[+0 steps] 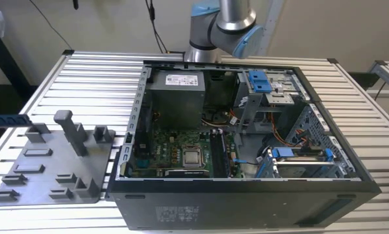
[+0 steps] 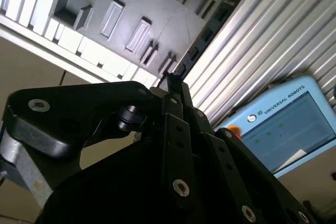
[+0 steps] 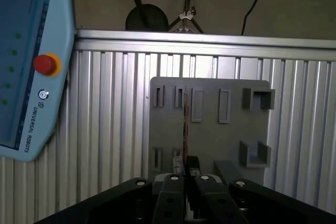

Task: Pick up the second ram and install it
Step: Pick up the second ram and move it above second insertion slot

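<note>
The second ram (image 3: 185,124) is a thin dark strip, seen edge-on in the first wrist view and sticking out ahead of my gripper (image 3: 185,176), which is shut on it. In the second wrist view the ram (image 2: 207,35) runs forward from the gripper (image 2: 173,81) over the grey holder plate (image 2: 131,3). In the exterior view the ram (image 1: 9,119) pokes in level from the exterior view's left edge, above the plate (image 1: 51,165) and well away from the open computer case (image 1: 246,200).
The case lies open on a slatted aluminium table (image 1: 83,73), with the motherboard and its silver CPU (image 1: 193,157) inside and blue drive brackets (image 1: 262,80) at the back. Upright posts (image 1: 69,129) stand on the holder plate. A teach pendant (image 3: 26,77) lies on the table.
</note>
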